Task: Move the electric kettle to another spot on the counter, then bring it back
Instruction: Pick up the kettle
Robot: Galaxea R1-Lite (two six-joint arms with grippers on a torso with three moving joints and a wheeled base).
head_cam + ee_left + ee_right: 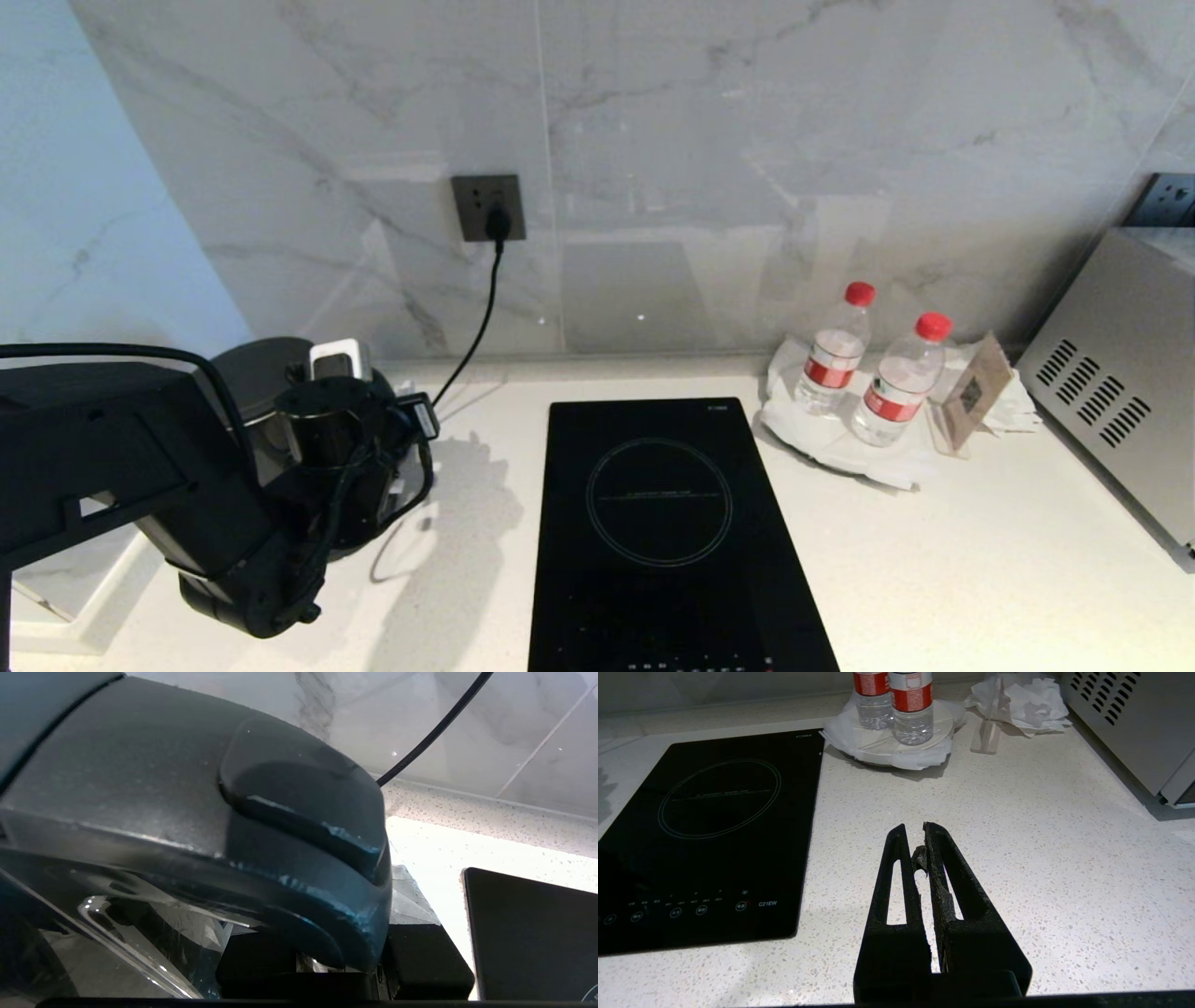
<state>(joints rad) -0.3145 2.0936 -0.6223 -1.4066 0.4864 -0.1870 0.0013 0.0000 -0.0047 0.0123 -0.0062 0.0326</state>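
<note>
The electric kettle [264,375] stands at the far left of the counter [980,560], close to the wall corner, and my left arm hides most of it. The left wrist view shows its grey lid [131,765] and glossy loop handle [322,891] close up. My left gripper [336,956] is shut on the top of that handle, with a black finger [420,956] pressed against each side. Out of the head view, my right gripper [915,835] is shut with nothing in it and hangs over bare counter [1041,858] to the right of the hob.
A black glass hob [663,523] lies in the middle. A cord [476,327] runs from the wall socket [488,207] down to the kettle's spot. Two water bottles [868,373] on a white plate and a steel appliance [1120,373] stand at the right.
</note>
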